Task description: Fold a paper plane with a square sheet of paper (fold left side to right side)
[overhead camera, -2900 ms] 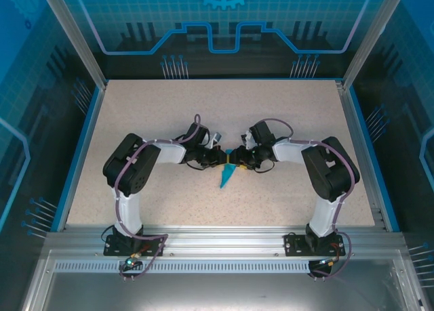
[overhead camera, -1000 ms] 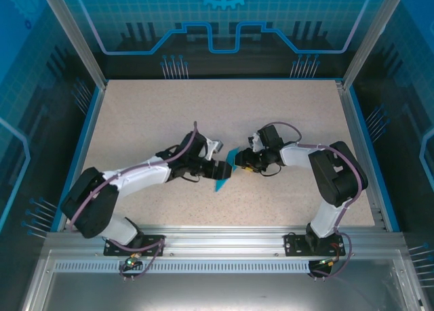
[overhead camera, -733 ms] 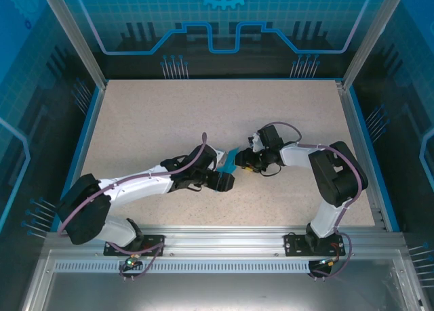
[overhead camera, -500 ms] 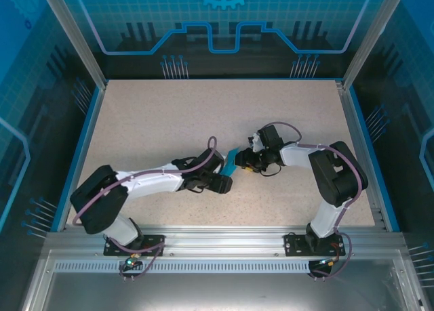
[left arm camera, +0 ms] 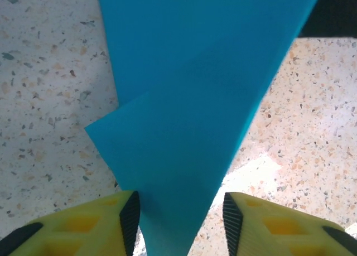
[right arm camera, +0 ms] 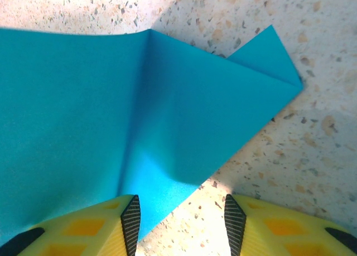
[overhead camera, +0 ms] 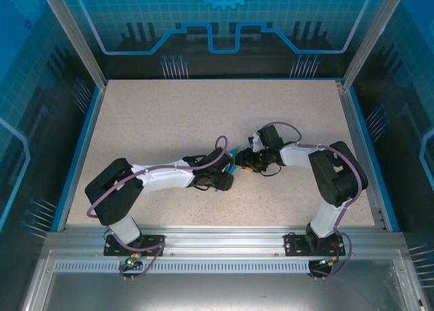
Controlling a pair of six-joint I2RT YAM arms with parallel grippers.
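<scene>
The cyan-blue sheet of paper [overhead camera: 231, 160] is folded into a pointed, layered shape and lies on the table at the centre. In the left wrist view the paper [left arm camera: 195, 100] narrows to a tip that runs down between the fingers of my open left gripper [left arm camera: 181, 214]. That left gripper [overhead camera: 223, 181] sits at the paper's near end. My right gripper [overhead camera: 242, 163] is at the paper's right side. In the right wrist view the paper [right arm camera: 83, 111] shows a crease and a folded corner, and its lower edge crosses in front of my open right gripper [right arm camera: 179, 217].
The speckled beige tabletop [overhead camera: 149, 114] stretches around the arms. A blue rim [overhead camera: 80, 155] and the metal frame posts [overhead camera: 71, 36] bound it on the left, right and back.
My left gripper has moved from the paper's left side round to its near tip, its elbow swinging left. The paper's near point now lies under that gripper. The right arm has held still.
</scene>
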